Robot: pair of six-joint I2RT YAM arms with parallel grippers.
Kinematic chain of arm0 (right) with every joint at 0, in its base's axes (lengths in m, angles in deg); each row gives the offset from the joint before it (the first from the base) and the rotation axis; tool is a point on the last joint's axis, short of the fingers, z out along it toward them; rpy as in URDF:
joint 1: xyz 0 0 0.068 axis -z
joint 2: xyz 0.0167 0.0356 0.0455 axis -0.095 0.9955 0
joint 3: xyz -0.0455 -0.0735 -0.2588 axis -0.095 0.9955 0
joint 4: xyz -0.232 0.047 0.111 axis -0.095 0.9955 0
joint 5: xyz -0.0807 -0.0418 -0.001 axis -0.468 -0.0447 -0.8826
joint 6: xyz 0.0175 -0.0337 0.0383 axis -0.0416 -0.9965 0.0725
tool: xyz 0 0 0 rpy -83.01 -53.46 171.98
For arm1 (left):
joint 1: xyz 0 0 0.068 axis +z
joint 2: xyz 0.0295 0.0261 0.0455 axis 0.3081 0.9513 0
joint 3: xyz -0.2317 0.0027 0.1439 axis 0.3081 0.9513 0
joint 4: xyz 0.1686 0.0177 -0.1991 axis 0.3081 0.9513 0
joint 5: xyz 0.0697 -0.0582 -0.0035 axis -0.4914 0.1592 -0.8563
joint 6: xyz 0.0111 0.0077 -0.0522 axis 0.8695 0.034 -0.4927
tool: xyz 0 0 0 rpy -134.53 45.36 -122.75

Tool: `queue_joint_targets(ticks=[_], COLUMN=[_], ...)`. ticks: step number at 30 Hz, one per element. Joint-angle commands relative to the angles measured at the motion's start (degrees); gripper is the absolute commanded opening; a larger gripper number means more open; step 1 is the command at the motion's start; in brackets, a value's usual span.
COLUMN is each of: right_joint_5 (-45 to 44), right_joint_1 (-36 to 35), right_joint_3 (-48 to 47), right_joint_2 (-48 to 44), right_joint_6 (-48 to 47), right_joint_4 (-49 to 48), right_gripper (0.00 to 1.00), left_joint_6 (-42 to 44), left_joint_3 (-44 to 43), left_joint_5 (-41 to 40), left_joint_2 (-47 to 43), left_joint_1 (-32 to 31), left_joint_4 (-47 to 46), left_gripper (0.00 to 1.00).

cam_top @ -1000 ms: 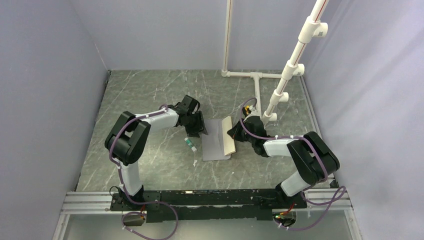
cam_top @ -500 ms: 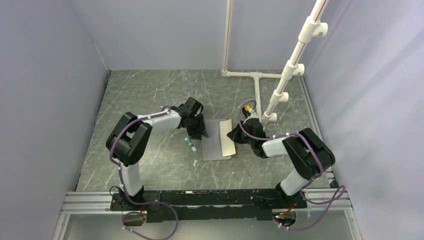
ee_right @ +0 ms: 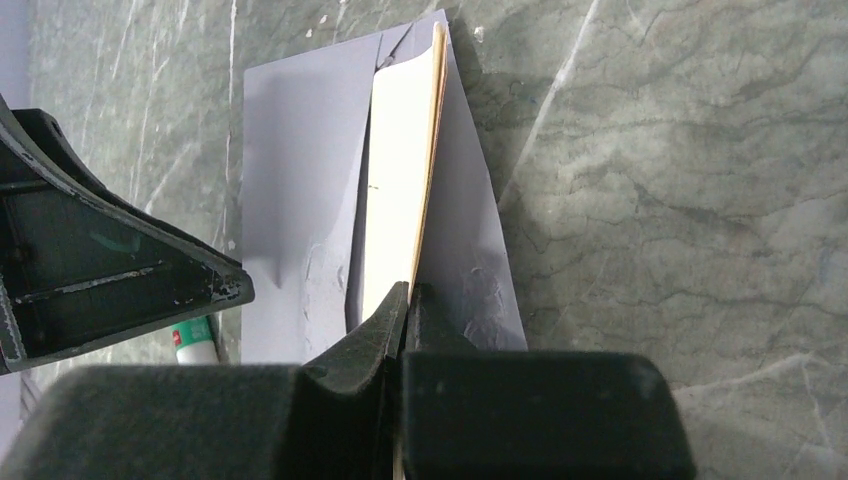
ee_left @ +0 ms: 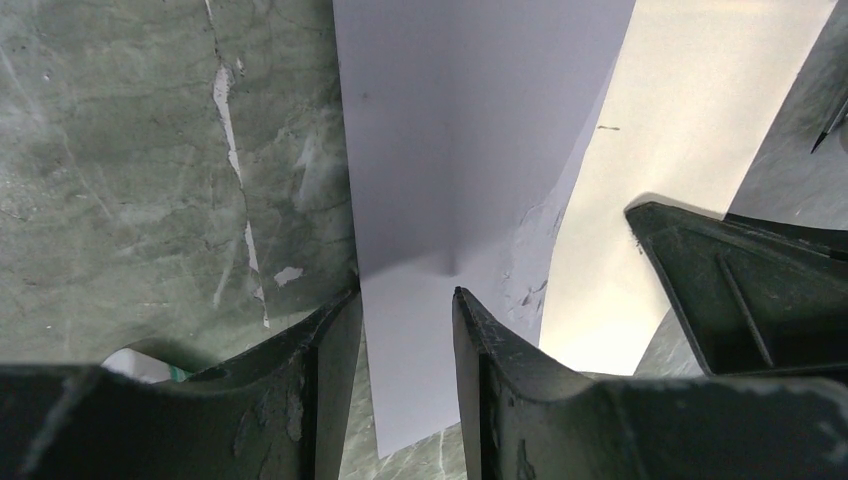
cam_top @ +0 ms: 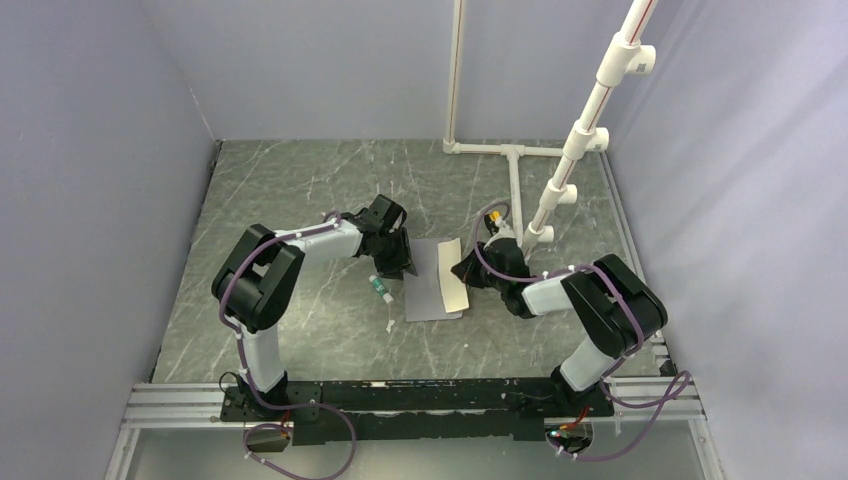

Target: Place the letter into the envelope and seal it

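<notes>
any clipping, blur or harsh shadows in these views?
Left wrist: the letter looks washed-out cream, hardly any print showing; a soft shadow lies on the envelope. Right wrist: its own fingers are dark and soft, the marble tabletop sharp. Top external: even light, no glare.

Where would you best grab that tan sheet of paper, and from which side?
Its raised right edge, coming from the right. The letter stands tilted off the envelope there, so jaws can close on both faces, as the right gripper does.
</notes>
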Motion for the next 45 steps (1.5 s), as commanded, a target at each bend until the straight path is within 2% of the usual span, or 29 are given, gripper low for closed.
queue_joint_targets(ticks=[1,14,21,23,26,29,32,36,45], right_joint_5=[-1.01,0.24,-3.76,-5.18,-6.34,-8.37,-9.57,-9.67,-6.79], right_joint_1=[-0.76,-3.35,-4.46,-4.47,-4.49,-4.42,-4.43,-4.44,-4.48], right_joint_3=[-1.32,-3.31,-3.74,-3.98,-5.25,-6.03,-7.40,-9.28,-10.44], right_joint_2=[0.37,2.68,0.03,-1.76,-4.86,-7.55,-9.51,-9.97,-6.25], right_joint_6=[3.66,7.96,6.79,5.60,2.93,1.33,0.02,-0.86,-0.85], right_joint_4=[0.70,0.25,3.97,7.02,13.32,18.77,23.59,28.33,28.84], right_gripper=[0.00,0.00,0.00,0.10,0.32,0.43,0.46,0.44,0.43], left_joint_6=[-1.69,-3.49,-3.77,-3.47,-2.79,-1.65,-1.29,-1.55,-2.64], left_joint_3=[1.80,3.91,3.96,3.54,3.08,2.45,2.17,2.41,4.02], left_joint_5=[0.97,2.79,0.13,-1.19,-3.01,-3.97,-4.13,-3.50,-1.01], left_joint_2=[1.17,0.95,0.20,0.19,0.07,0.58,1.14,1.41,1.58], left_joint_1=[-0.30,-0.29,-0.31,-0.31,-0.31,-0.29,-0.29,-0.31,-0.39], left_joint_4=[-1.31,-4.14,-2.91,-1.64,-0.21,0.80,0.96,0.65,-1.16], left_gripper=[0.44,0.43,0.34,0.33,0.33,0.33,0.32,0.32,0.36])
